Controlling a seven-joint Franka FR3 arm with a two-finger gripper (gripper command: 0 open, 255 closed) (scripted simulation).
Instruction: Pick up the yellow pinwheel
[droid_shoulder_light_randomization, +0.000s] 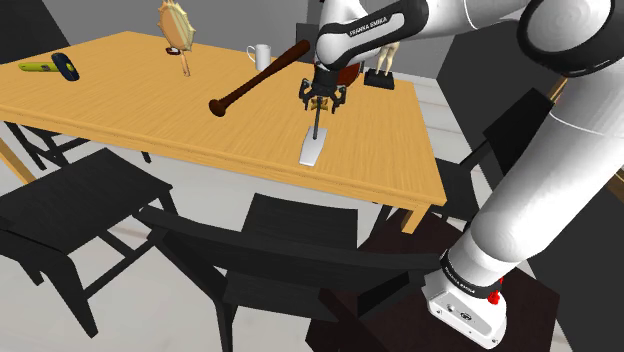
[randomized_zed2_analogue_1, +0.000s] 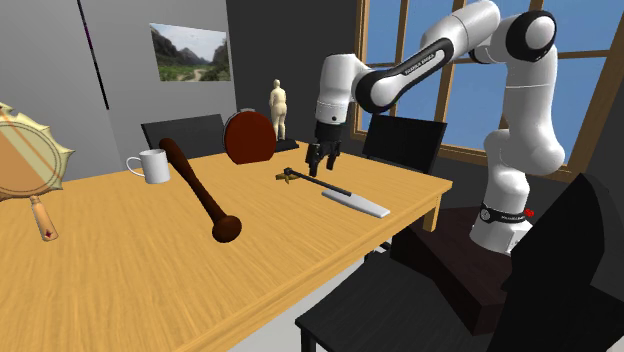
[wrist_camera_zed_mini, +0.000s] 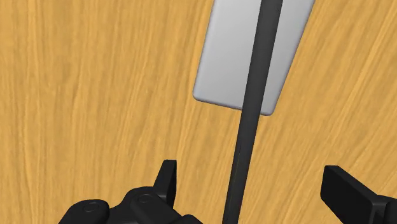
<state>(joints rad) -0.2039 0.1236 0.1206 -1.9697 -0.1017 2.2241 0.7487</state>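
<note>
Fingers (wrist_camera_zed_mini: 167, 179) spread, straddling dark pinwheel (droid_shoulder_light_randomization: 316, 128) stick, not touching it. Its grey plate (droid_shoulder_light_randomization: 312, 150) near table (droid_shoulder_light_randomization: 120, 110) edge. Club (droid_shoulder_light_randomization: 255, 80) lies near.

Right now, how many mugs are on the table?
1. The white mug stands near the table's far edge in the shoulder view, beside the club. Another could hide behind the brown disc.
</note>
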